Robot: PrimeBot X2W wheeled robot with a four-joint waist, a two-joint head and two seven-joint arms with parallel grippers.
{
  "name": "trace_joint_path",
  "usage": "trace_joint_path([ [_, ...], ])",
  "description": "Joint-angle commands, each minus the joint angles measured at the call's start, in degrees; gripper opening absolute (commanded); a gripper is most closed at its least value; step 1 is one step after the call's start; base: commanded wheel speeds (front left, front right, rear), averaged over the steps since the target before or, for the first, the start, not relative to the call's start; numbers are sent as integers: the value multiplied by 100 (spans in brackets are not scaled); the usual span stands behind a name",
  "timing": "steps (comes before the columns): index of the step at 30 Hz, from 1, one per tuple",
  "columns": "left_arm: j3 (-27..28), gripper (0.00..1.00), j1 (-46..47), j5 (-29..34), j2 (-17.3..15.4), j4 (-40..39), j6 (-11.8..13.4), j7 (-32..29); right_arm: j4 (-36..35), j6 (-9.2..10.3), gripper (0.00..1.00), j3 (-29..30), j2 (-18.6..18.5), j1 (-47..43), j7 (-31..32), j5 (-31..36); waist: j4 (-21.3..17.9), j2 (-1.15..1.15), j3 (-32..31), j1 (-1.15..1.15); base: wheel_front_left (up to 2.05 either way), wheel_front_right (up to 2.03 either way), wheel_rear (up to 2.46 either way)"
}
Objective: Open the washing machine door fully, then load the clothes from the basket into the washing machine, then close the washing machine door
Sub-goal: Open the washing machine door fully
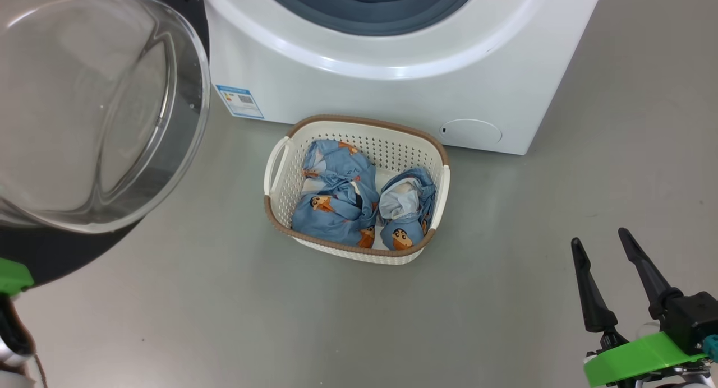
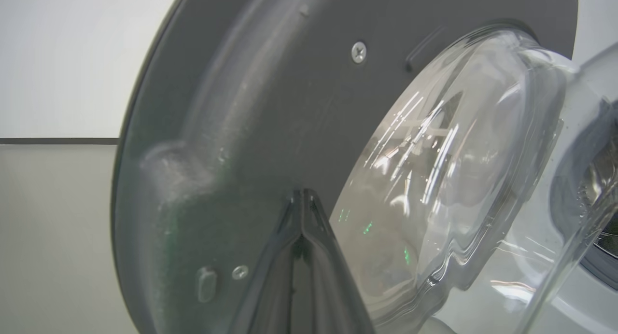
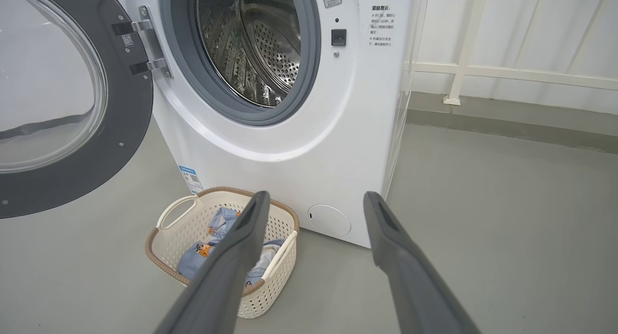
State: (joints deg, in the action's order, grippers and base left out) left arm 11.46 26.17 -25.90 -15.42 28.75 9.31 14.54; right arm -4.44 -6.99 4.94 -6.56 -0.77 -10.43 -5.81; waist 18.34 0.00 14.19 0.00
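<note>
**Load handling: clothes in basket, door swung open**

The clothes (image 1: pixel 336 203) lie as two wadded bundles side by side in the basket (image 1: pixel 364 119), well ahead and left of my right gripper (image 1: pixel 603 243), whose fingers are spread and empty. I judge them soft, light and limp. I would pinch a raised top fold and expect trailing fabric. The basket looks light and may lift if the fabric snags.

It stands just before the washing machine (image 1: pixel 392 91), below the drum (image 3: pixel 251 49). My left gripper (image 2: pixel 302 201) has its fingers pressed together, tips at the inner face of the washing machine door (image 2: pixel 270 107); I cannot tell whether they touch it. The door's glass bowl juts out left of the lift path.
</note>
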Motion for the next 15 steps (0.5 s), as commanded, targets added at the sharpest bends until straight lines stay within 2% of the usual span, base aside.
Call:
trace_joint_path([
  [1, 258, 0, -55, 106, -264, -175, -29, 45, -113, -50, 100, -151, -11, 151, -54, -55, -24, 0, -31, 0, 0, 0, 0],
  [8, 480, 0, -792, 524, 179, -916, -38, 46, 9, -50, 100, -207, 60, 82, -109, -51, -121, 0, -244, 0, 0, 0, 0],
  [15, 295, 0, -1599, 973, 624, -1909, -176, 46, 100, -50, 100, -225, 145, -13, -179, -17, -236, 0, -485, 0, 0, 0, 0],
])
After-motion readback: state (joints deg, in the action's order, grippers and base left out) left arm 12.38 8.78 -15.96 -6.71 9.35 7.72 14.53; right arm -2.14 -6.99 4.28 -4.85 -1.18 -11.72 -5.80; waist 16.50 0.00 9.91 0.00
